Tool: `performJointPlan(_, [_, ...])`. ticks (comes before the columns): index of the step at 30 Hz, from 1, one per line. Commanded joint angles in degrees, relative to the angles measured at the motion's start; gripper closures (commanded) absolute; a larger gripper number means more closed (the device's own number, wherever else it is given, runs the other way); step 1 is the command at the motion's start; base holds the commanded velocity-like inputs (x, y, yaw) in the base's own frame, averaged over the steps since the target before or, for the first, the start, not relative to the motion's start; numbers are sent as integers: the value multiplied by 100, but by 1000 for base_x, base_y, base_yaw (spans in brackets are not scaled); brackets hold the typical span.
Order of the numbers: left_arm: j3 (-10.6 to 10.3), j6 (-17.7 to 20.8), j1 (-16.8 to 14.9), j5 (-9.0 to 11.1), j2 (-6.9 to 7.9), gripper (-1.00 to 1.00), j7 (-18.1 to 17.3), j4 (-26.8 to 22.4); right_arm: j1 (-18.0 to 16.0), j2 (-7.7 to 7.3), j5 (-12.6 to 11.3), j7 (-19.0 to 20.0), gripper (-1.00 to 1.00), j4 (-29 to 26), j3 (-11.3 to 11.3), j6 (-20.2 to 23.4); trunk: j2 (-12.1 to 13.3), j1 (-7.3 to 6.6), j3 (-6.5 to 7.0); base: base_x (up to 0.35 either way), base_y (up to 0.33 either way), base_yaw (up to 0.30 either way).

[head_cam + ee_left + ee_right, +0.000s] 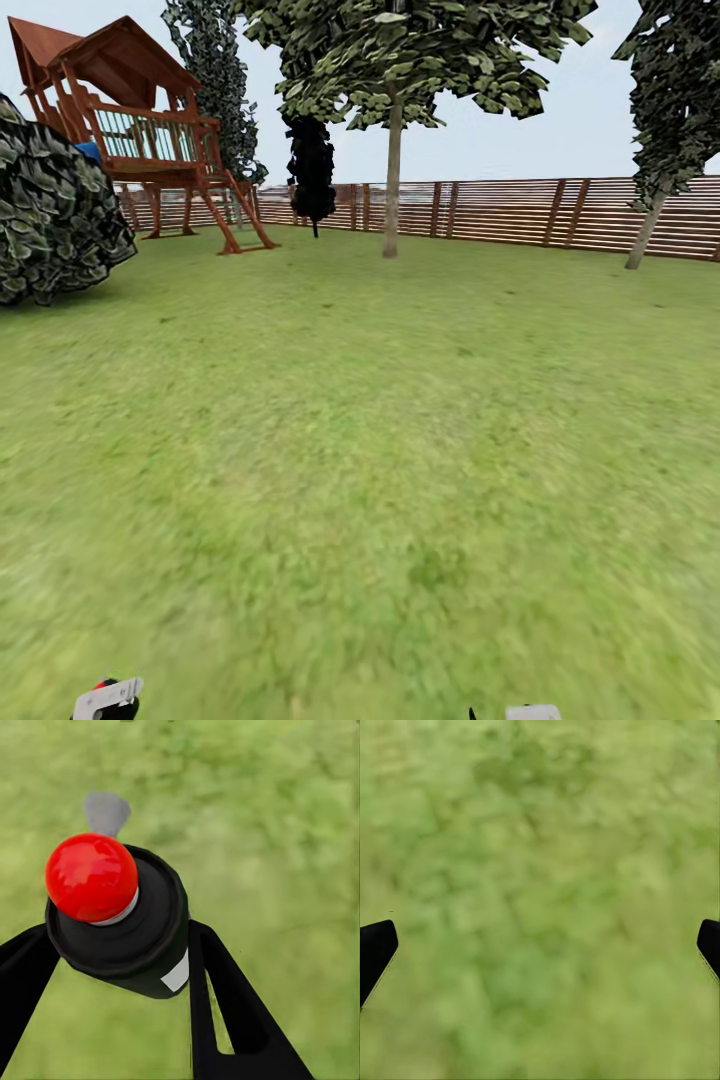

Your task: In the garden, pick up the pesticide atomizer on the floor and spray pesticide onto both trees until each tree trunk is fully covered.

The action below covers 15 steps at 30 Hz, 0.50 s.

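The pesticide atomizer (94, 877) is a black canister with a round red top, a white label and a grey nozzle tip. My left gripper (120, 937) is shut on it, one black finger (225, 1005) on each side of its body, above the grass. A sliver of its red top (105, 697) shows at the bottom edge of the head view. My right gripper (540, 945) is open over bare lawn with nothing between its fingers. Far ahead stands a tree with a straight grey-beige trunk (392, 180) and green leaves. Another pale, leaning trunk (646, 230) stands at the far right.
A brown slat fence (500, 210) closes the back of the lawn. A red-brown wooden play tower (150, 130) stands at the back left, a dark leafy bush (50, 215) at the left edge, and a small near-black tree (312, 170) by the fence. Open grass (360, 450) lies between.
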Motion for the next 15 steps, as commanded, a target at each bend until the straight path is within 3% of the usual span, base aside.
performJointPlan(1, [21, -8, -4, 61, 0, 100, -60, 8, -5, -1, 60, -47, -100, 8, -13, -15, -2, 2, -5, 338, 0, 0])
performJointPlan(15, [21, -8, -4, 61, 0, 100, -60, 15, -5, -1, 60, -47, -100, 8, -13, -15, -2, 2, -5, 338, 0, 0])
